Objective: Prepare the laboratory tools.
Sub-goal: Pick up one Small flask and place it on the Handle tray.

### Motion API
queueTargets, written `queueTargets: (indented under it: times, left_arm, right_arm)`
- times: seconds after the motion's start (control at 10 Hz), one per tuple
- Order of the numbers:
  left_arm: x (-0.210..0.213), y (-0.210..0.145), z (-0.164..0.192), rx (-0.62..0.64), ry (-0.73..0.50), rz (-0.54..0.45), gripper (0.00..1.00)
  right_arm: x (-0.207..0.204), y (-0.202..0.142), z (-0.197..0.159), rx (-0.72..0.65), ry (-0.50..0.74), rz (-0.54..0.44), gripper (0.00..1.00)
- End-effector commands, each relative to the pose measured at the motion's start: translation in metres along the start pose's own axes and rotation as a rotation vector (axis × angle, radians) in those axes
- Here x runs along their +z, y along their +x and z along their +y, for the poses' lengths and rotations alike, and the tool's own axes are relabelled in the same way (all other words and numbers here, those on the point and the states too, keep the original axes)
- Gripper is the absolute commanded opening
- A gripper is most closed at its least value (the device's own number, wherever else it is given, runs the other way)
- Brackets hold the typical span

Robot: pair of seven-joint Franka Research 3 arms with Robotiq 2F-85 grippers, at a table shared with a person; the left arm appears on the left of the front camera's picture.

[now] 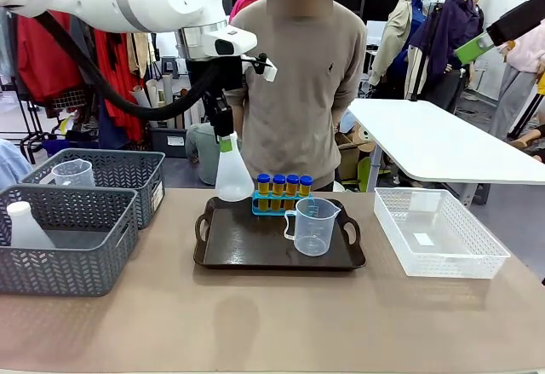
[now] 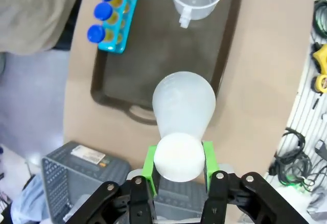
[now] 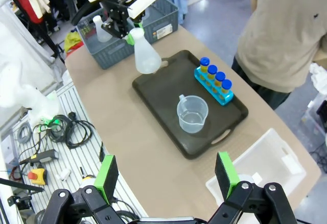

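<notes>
Grey basket label (image 1: 157, 195): print too small to read.
Beaker (image 1: 312, 226) scale: marks faint, no figures legible.
White basket sticker (image 1: 423, 239): blank.

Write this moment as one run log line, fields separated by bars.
left tool: shut on flask neck, flask above tray | right tool: open, raised | on tray: beaker, tube rack

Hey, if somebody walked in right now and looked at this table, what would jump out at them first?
Probably the left gripper clamping the neck of a frosted white conical flask, held over the black tray's back left corner. On the tray sit a blue rack of four blue-capped amber tubes and a clear beaker. The right gripper hangs open, high above the table.
</notes>
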State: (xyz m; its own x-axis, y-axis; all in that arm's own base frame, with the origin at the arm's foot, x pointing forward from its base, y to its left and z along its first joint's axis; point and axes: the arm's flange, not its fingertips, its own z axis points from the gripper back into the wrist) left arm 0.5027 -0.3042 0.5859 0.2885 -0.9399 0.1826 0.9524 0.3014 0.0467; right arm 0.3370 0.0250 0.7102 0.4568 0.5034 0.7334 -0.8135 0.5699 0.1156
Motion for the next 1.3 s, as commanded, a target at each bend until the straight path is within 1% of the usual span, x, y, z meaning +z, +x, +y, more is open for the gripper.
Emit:
queueTargets:
  times: [0.0, 0.3, 0.4, 0.5, 0.7, 0.8, 0.9, 1.0, 1.1, 1.2]
  left_arm:
    - [0.001, 0.000, 0.000, 0.027, 0.027, 0.020, 0.00]
    - [0.001, 0.000, 0.000, 0.027, 0.027, 0.020, 0.00]
    - [-0.001, 0.000, 0.001, 0.008, 0.008, 0.009, 0.00]
    - [-0.021, 0.010, 0.015, -0.052, -0.069, 0.030, 0.00]
    - [-0.062, 0.025, 0.038, -0.073, -0.130, 0.033, 0.00]
    - [-0.082, 0.029, 0.044, -0.134, -0.111, 0.006, 0.00]
    - [-0.098, 0.036, 0.048, -0.150, -0.114, 0.009, 0.00]
    - [-0.114, 0.042, 0.053, -0.169, -0.108, 0.025, 0.00]
    - [-0.128, 0.046, 0.058, -0.171, -0.145, 0.055, 0.00]
    - [-0.137, 0.051, 0.060, -0.173, -0.161, 0.065, 0.00]
  right_arm:
    - [0.000, 0.002, 0.000, 0.007, 0.013, -0.019, 1.00]
    - [0.000, 0.002, 0.000, 0.007, 0.013, -0.019, 1.00]
    - [0.000, 0.002, 0.000, 0.007, 0.013, -0.019, 1.00]
    - [0.000, 0.002, 0.000, 0.007, 0.013, -0.019, 1.00]
    - [0.000, 0.002, 0.000, 0.007, 0.013, -0.019, 1.00]
    - [0.000, 0.002, 0.000, 0.007, 0.013, -0.019, 1.00]
    - [0.000, 0.002, 0.000, 0.007, 0.013, -0.019, 1.00]
    - [0.000, 0.002, 0.000, 0.007, 0.013, -0.019, 1.00]
    - [0.000, 0.002, 0.000, 0.007, 0.013, -0.019, 1.00]
    - [0.000, 0.002, 0.000, 0.007, 0.013, -0.019, 1.00]
